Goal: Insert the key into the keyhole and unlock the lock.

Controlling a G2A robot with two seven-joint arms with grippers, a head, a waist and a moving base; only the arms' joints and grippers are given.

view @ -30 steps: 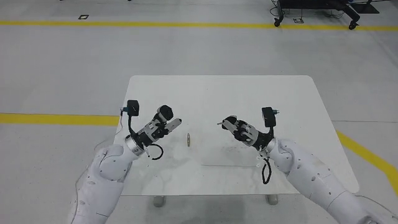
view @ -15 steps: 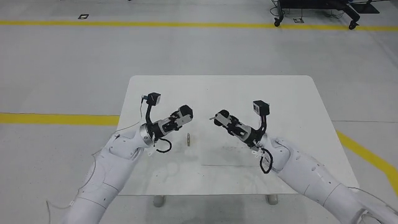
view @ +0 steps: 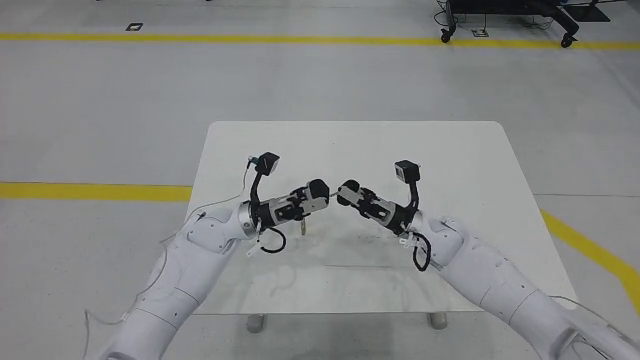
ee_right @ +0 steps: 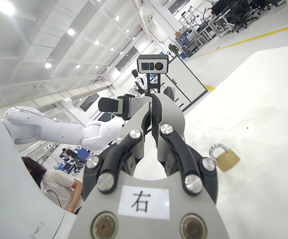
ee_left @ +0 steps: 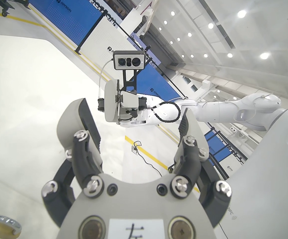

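White table [view: 450, 150], with a small brass padlock with a silver shackle [ee_right: 225, 159] standing on its narrow side edge near the middle. The left gripper [ee_left: 134, 115] hangs close by, fingers wide apart. The right gripper [ee_right: 152, 105] faces it, fingers pinched together.

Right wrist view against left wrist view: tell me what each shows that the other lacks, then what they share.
Right wrist view: the whole padlock, brass body and shackle, standing on the table, beside the shut right pincer seen close up. Left wrist view: the open left pincer close up, and little more than the padlock's shackle at the frame edge. Both: padlock, table, and the opposite pincer farther off.
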